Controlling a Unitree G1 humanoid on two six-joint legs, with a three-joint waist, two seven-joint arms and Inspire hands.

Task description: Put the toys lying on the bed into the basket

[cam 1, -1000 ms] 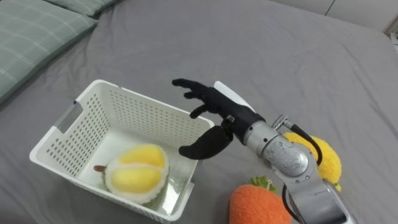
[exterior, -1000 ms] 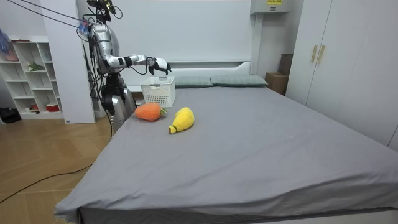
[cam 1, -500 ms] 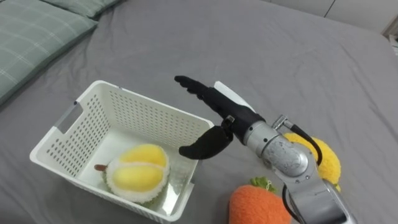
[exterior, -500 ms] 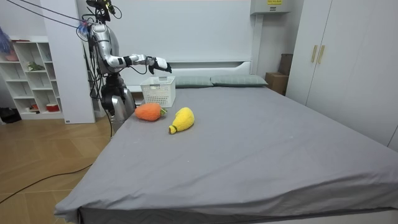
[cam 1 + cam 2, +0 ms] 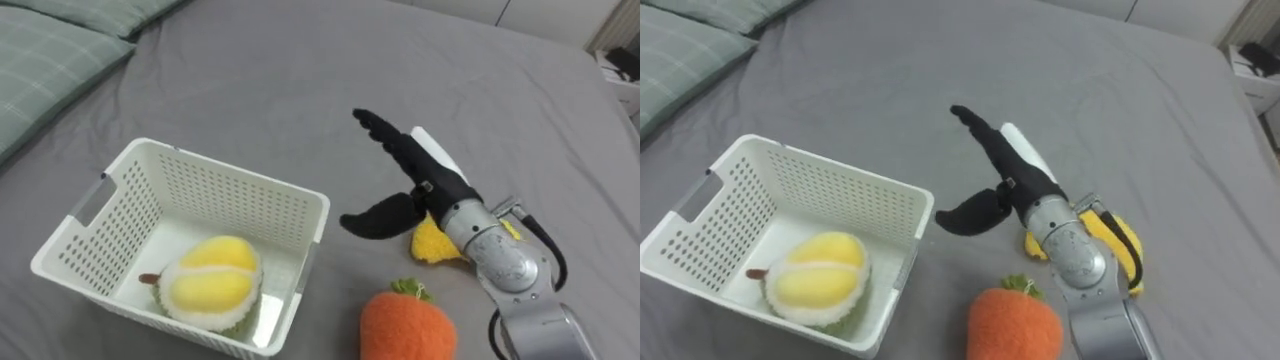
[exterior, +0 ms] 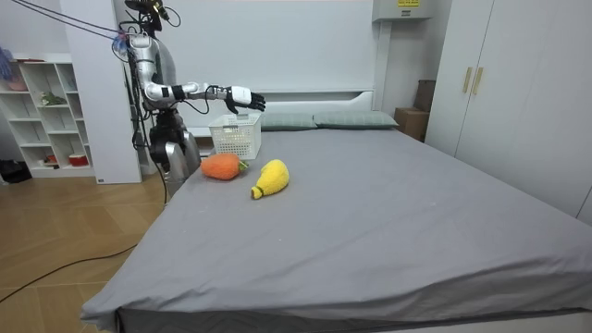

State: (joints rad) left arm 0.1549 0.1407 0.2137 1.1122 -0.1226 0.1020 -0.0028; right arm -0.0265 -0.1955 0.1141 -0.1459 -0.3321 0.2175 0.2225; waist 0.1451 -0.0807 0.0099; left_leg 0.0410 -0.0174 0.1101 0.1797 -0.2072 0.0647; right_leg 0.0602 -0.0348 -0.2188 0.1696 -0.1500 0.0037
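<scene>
The robot stands at the side of the grey-sheeted bed (image 5: 250, 70), its right hand (image 5: 412, 172) stretched out over the sheet. The fingers are straight, the thumb is spread wide and the hand holds nothing.

From across the room, the yellow pear-shaped plush toy (image 6: 270, 178) lies whole on the sheet. It is on the far side of the round orange plush carrot (image 6: 220, 166) from the robot, with the hand raised above both. Seen from the head, most of that yellow toy is tucked behind the wrist, just a soft corner peeping out. The carrot, with its green tuft, sits nearer the robot than the hand.

Left of the hand stands the white perforated plastic basket (image 5: 225, 195), apart from the thumb tip. Looking down into it, a yellow-and-pale-green plush durian (image 5: 205, 288) with a short brown stalk rests on the bottom. A green checked pillow (image 5: 50, 55) lies well beyond the basket.
</scene>
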